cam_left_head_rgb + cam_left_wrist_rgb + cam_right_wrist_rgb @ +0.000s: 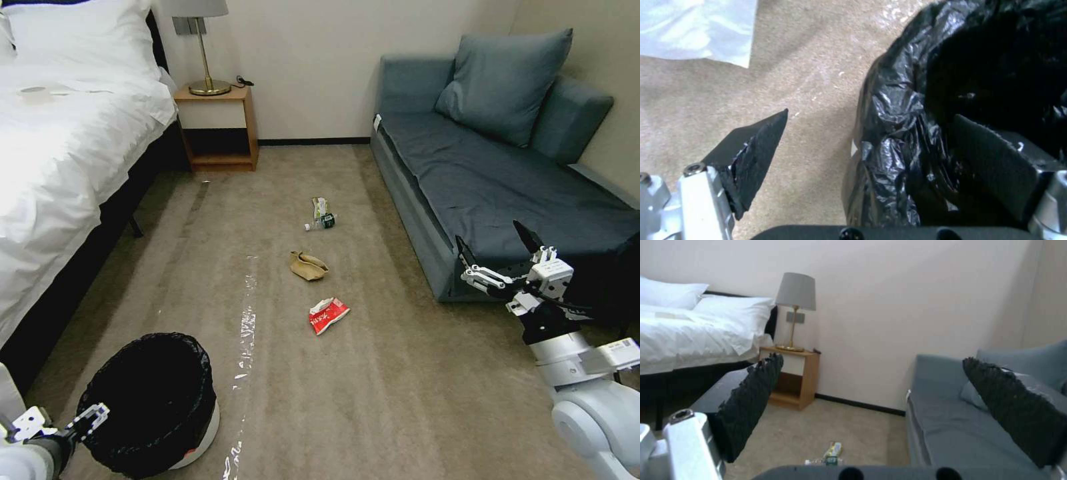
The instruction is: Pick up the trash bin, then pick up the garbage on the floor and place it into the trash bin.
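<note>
Left gripper jaws straddling trash bin rim

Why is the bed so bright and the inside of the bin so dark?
In the head view, glare washes out the white bed, fading its folds; the trash bin has a black liner that swallows light. In the left wrist view, the liner's wrinkles shine while its inside stays black, with the left pincer open astride the rim.

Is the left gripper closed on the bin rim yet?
No, open. The left gripper straddles the trash bin rim, one finger outside, the other inside the liner, not clamped.
</note>
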